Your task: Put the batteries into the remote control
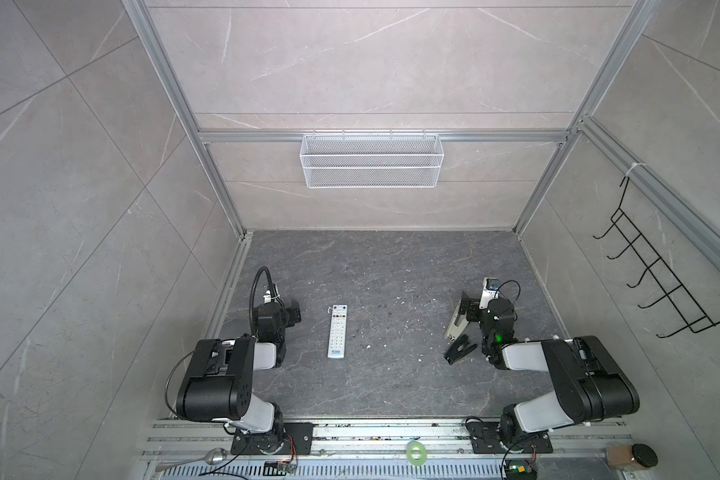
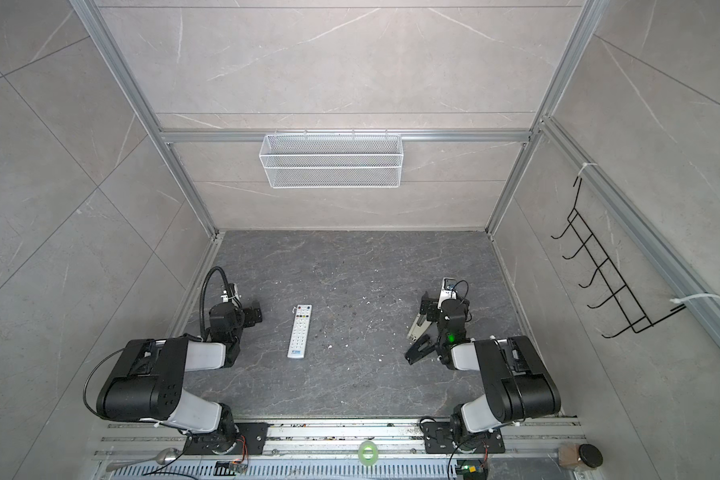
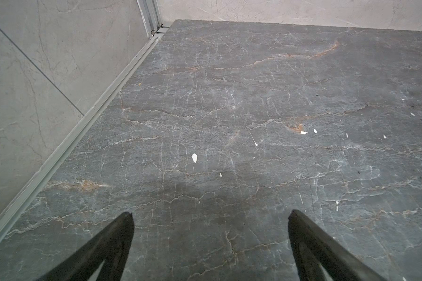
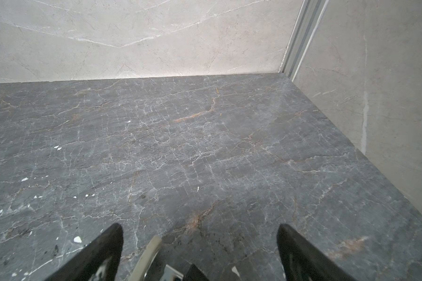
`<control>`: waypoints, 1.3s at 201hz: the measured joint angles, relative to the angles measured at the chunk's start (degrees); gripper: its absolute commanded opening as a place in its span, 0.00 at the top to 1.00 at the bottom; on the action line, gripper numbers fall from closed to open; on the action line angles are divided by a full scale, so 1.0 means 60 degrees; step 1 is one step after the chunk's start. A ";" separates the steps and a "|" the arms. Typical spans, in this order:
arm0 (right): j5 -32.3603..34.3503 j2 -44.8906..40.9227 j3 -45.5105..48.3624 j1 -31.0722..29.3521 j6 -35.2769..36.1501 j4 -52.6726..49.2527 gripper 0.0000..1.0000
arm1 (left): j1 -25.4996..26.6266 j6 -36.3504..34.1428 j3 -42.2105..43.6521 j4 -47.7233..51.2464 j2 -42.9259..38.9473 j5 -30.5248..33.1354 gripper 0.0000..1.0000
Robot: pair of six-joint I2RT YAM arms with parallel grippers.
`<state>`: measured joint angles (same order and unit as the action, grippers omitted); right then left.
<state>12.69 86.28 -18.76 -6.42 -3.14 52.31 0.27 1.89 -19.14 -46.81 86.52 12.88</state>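
Two grippers are hanging low over the dark stone table [image 1: 391,386], both w/ jaws standing wide apart and nothing held between them. The left gripper [image 3: 210,216] is showing two black fingers [image 3: 117,240] w/ only bare table and white crumbs [image 3: 194,157] ahead of them. The right gripper [image 4: 199,228] is showing a pale long thing and a black thing low in its view, w/ crumbs lying off to one side of its fingers. In both top views the remote control [image 1: 337,331] [image 2: 300,331] is lying flat, buttons up, near the left gripper [image 1: 293,311] on the side facing the right gripper [image 1: 454,326], not touching it. So it is sitting between the two grippers, well apart from the right one. Its end w/ coloured buttons is pointing away from the arm bases, the blue logo end toward them. A dark speck [image 1: 366,346] is lying on the table beyond the remote control, toward the right gripper; too small to tell what it is.
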 measured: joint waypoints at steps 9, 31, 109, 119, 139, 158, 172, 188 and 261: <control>0.0000 0.0000 0.0000 0.0000 0.0000 0.0000 0.01 | 0.0000 0.0000 0.0000 -0.0004 0.0000 0.0000 0.00; 0.0000 0.0000 0.0000 0.0000 0.0000 0.0000 0.01 | 0.0000 0.0000 0.0000 0.0000 0.0000 0.0000 0.00; 0.0266 0.0018 0.0980 -0.0444 0.0288 0.1443 0.01 | -0.0051 0.0000 0.0000 0.0000 0.0000 -0.0178 0.00; 0.0339 0.0076 0.1075 -0.0466 0.0306 0.1490 0.01 | -0.0055 0.0000 0.0000 0.0000 0.0000 -0.0178 0.00; 0.0484 0.0102 0.0736 -0.0466 0.0321 0.1151 0.01 | -0.0055 0.0000 0.0000 0.0000 0.0000 -0.0178 0.00; 0.0499 0.0102 0.0976 -0.0474 0.0317 0.1967 0.01 | -0.0055 0.0000 0.0000 0.0000 0.0000 -0.0178 0.00; 0.0539 0.0131 0.0852 -0.0474 0.0317 0.1588 0.01 | -0.0055 0.0000 0.0000 0.0000 0.0000 -0.0178 0.00; 0.0539 0.0131 0.0528 -0.0474 0.0317 0.1242 0.01 | -0.0055 0.0000 0.0000 0.0000 0.0000 -0.0178 0.00; 0.0576 0.0131 -0.0007 -0.0474 0.0317 0.0484 0.01 | -0.0055 0.0000 0.0000 0.0000 0.0000 -0.0182 0.00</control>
<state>16.14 87.07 -18.81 -9.26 -1.23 55.22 -0.05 1.89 -19.14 -46.81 86.52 11.79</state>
